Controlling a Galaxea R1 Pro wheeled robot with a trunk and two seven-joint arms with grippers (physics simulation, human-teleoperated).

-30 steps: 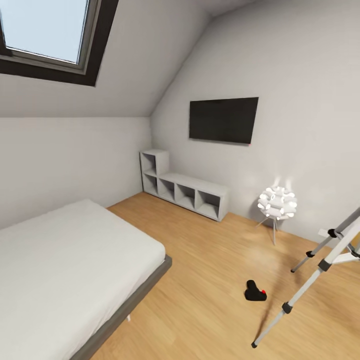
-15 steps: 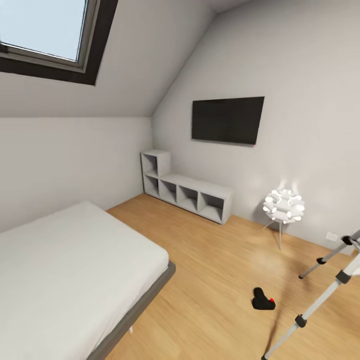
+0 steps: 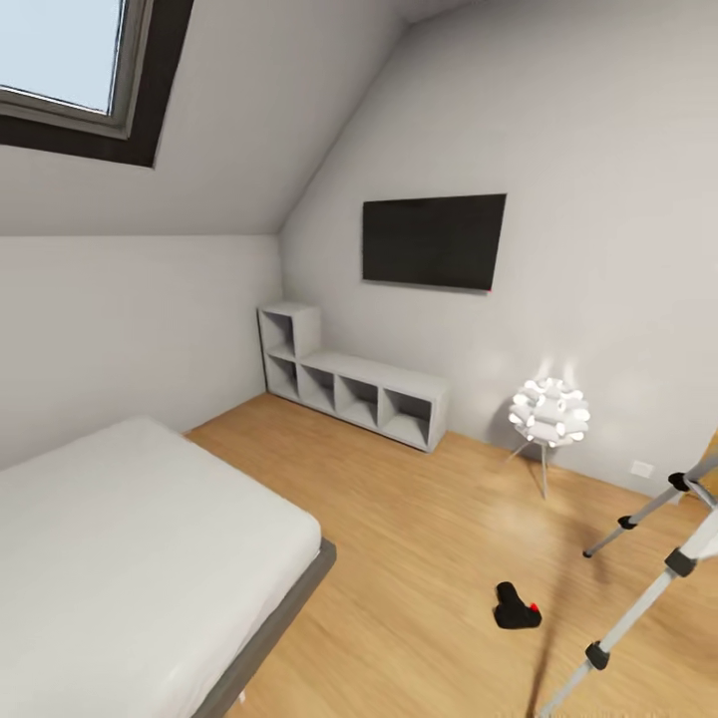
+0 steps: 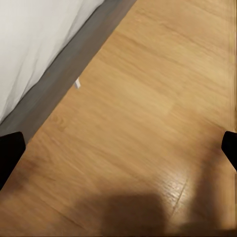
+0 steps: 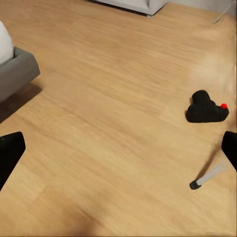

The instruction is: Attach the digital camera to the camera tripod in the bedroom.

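The digital camera [image 3: 517,608], a small black body with a red button, lies on the light wood floor right of the bed; it also appears in the right wrist view [image 5: 206,108]. At the right edge, two silver-grey legs of the camera tripod [image 3: 638,608] slant down; its head is out of view. One black tripod foot [image 5: 196,184] rests just short of the camera. My right gripper [image 5: 118,153] hangs open above the floor, well short of the camera. My left gripper [image 4: 118,153] is open over bare floor beside the bed frame.
A low grey bed [image 3: 150,558] takes up the left side; its frame edge [image 4: 64,84] runs past the left gripper. A grey cube shelf [image 3: 349,384] and wall TV [image 3: 434,241] stand on the far wall. A white ball lamp [image 3: 548,414] stands beyond the camera.
The whole head view has shifted, first right and then back left, so my head moved. The digital camera and tripod stay where they were on the floor.
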